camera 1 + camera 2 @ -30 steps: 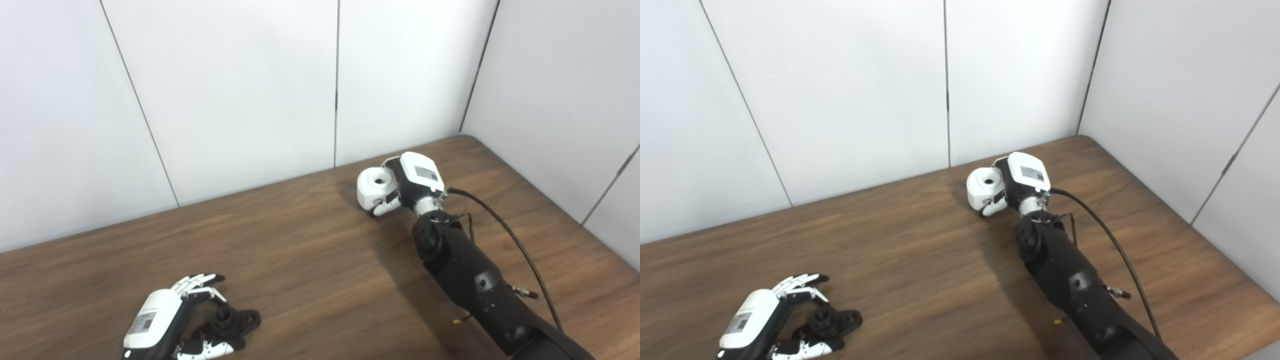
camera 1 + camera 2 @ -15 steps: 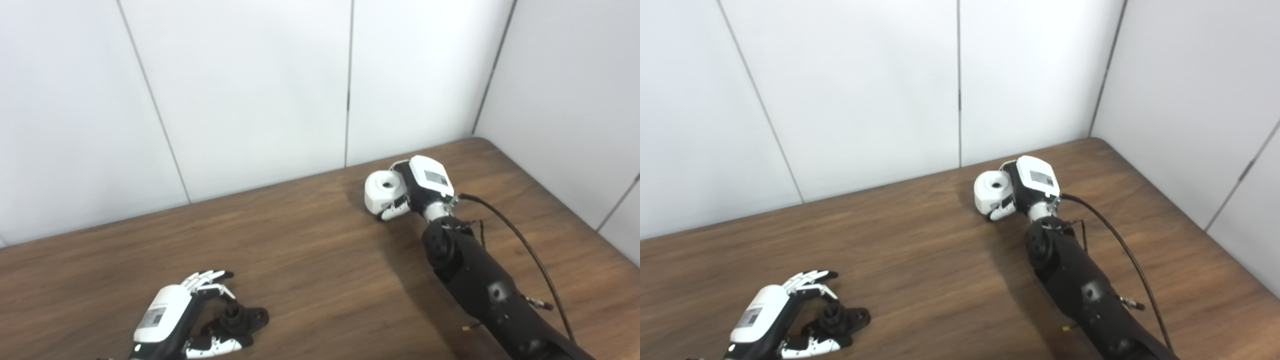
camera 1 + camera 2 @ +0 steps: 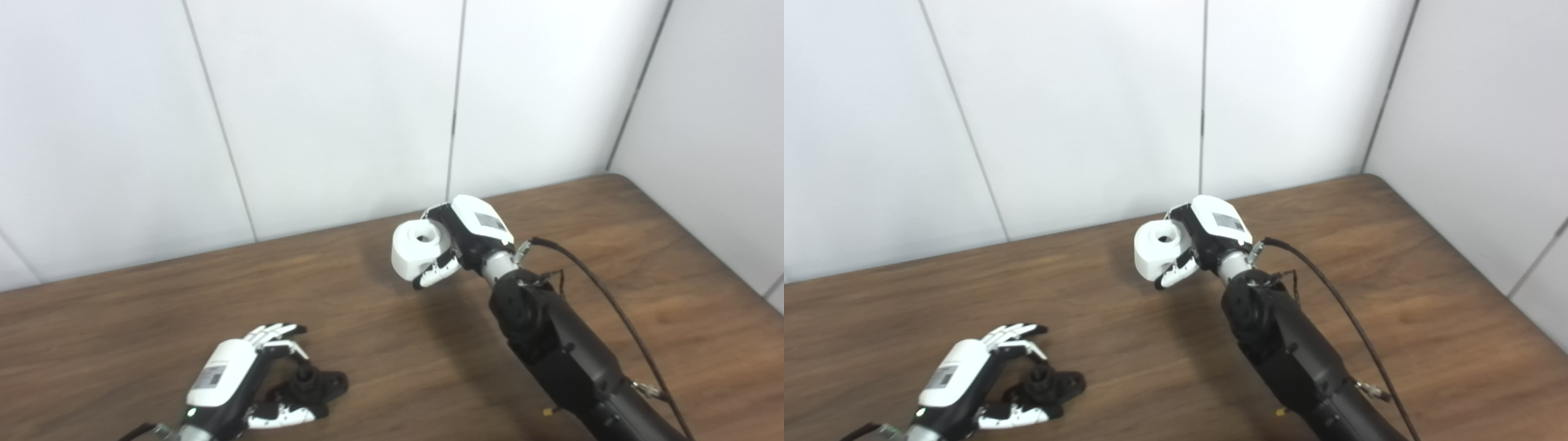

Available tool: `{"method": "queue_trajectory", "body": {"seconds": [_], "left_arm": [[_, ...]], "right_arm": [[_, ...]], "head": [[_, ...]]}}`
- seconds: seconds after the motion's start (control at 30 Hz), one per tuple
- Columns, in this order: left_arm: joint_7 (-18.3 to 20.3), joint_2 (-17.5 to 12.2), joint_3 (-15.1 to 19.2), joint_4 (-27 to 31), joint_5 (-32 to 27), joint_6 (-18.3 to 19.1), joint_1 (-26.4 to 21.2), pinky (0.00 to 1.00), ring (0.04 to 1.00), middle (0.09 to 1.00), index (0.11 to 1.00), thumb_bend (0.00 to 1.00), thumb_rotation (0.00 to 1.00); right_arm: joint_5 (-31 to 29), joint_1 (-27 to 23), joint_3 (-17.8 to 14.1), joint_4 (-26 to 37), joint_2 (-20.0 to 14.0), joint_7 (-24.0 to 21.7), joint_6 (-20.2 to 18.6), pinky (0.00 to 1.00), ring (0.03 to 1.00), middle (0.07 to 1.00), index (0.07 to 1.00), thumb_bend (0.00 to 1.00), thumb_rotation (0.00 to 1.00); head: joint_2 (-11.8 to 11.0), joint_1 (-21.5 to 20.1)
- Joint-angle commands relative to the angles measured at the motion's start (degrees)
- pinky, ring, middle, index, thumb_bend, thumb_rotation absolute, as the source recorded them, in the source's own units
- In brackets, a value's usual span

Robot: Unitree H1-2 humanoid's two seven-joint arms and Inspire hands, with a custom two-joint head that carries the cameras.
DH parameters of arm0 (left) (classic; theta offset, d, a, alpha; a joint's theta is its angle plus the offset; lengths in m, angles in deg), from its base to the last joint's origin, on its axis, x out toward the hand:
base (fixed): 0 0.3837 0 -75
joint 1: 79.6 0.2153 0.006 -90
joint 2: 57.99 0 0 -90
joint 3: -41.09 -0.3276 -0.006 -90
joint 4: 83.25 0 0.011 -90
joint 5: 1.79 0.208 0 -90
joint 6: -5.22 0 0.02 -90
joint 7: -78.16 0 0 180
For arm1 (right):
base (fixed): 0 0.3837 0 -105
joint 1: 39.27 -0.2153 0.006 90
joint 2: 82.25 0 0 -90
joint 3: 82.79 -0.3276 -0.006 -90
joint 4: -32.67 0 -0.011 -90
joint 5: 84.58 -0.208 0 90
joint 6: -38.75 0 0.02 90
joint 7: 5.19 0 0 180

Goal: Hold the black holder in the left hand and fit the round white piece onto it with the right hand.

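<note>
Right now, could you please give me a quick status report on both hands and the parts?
Left robot hand cupped round black holder on table. Right robot hand shut on round white piece, lifted. Nothing between them.

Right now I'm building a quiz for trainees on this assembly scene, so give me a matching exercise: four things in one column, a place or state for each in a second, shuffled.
Things:
1. round white piece
2. black holder
3. black cable
4. table

Places or states:
A. lying on the wood near the front edge, left hand around it
B. brown wood grain
C. gripped in the right hand, hole facing up
D. running along the right arm

Pairs: 1-C, 2-A, 3-D, 4-B
</note>
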Motion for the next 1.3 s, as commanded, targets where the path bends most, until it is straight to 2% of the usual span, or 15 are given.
{"method": "queue_trajectory", "body": {"seconds": [0.0,0.27,0.67,0.77,0.93,1.27], "left_arm": [[4.0,-0.3,-2.8,-5.6,4.6,4.2,3.9,0.90,0.876,0.852,0.484,0.52,0.05],[4.1,0.8,-3.6,-6.1,5.6,5.5,2.9,0.91,0.876,0.859,0.485,0.52,0.05],[2.9,2.3,-3.8,-6.9,6.5,5.7,2.4,0.90,0.870,0.853,0.483,0.52,0.06],[2.5,2.7,-3.7,-7.2,6.4,5.2,2.3,0.88,0.867,0.851,0.483,0.52,0.06],[3.4,3.3,-3.8,-7.0,6.4,6.1,2.2,0.89,0.875,0.859,0.483,0.52,0.06],[3.9,4.0,-4.1,-6.2,6.3,7.5,2.3,0.89,0.876,0.864,0.484,0.52,0.06]], "right_arm": [[1.1,-2.5,0.4,3.6,-0.1,-1.0,0.7,0.65,0.728,0.714,0.481,0.52,0.14],[1.1,-1.8,2.2,10.5,1.0,-5.8,1.1,0.67,0.734,0.713,0.481,0.52,0.14],[0.7,-1.5,3.8,18.3,4.0,-12.2,1.4,0.72,0.753,0.723,0.481,0.52,0.13],[0.9,-1.9,4.1,19.4,4.6,-13.8,1.1,0.71,0.754,0.724,0.481,0.52,0.13],[-0.8,-2.1,4.0,20.7,6.4,-16.7,-0.5,0.61,0.722,0.720,0.480,0.52,0.13],[0.2,-1.4,5.4,21.1,6.5,-19.9,0.8,0.61,0.696,0.723,0.480,0.52,0.13]], "head": [[0.1,0.2],[1.0,4.8],[2.5,8.4],[2.8,9.0],[3.4,10.0],[4.4,11.3]]}}
